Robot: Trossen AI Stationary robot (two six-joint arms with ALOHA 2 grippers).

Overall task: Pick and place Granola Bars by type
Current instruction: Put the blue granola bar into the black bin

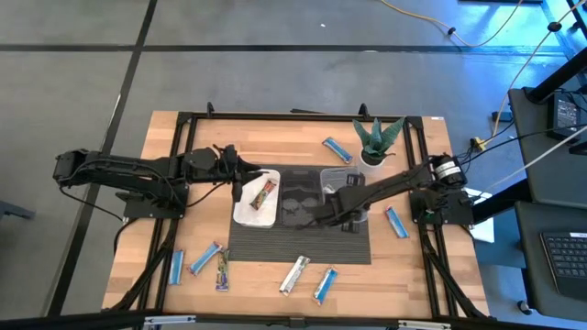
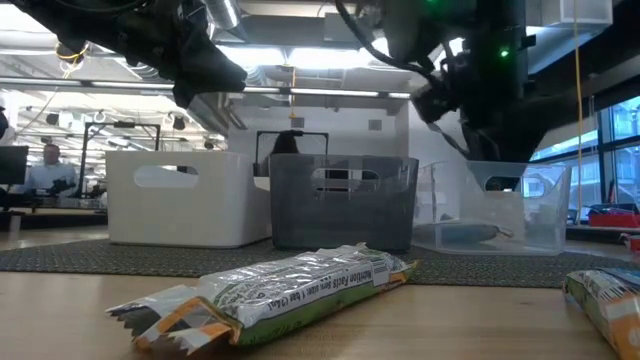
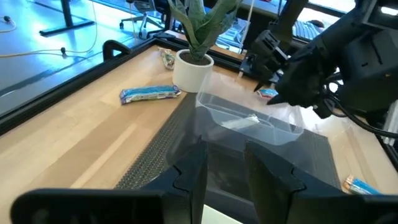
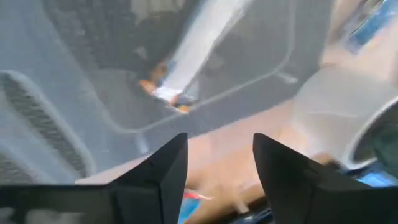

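Left gripper (image 1: 240,170) hangs above the white tray's (image 1: 240,213) rim, fingers a narrow gap apart, holding nothing; a dark red bar (image 1: 265,192) lies in that tray. Right gripper (image 1: 341,203) hovers over the clear tray (image 1: 327,171), fingers (image 4: 163,172) parted and empty; a silver bar (image 4: 193,46) lies in the tray directly beneath them. Loose bars remain along the front edge: two blue (image 1: 176,266), one multicolour (image 1: 223,272), one silver (image 1: 294,274), one blue (image 1: 326,285). The silver one, lying diagonally, is judged nearer the right arm.
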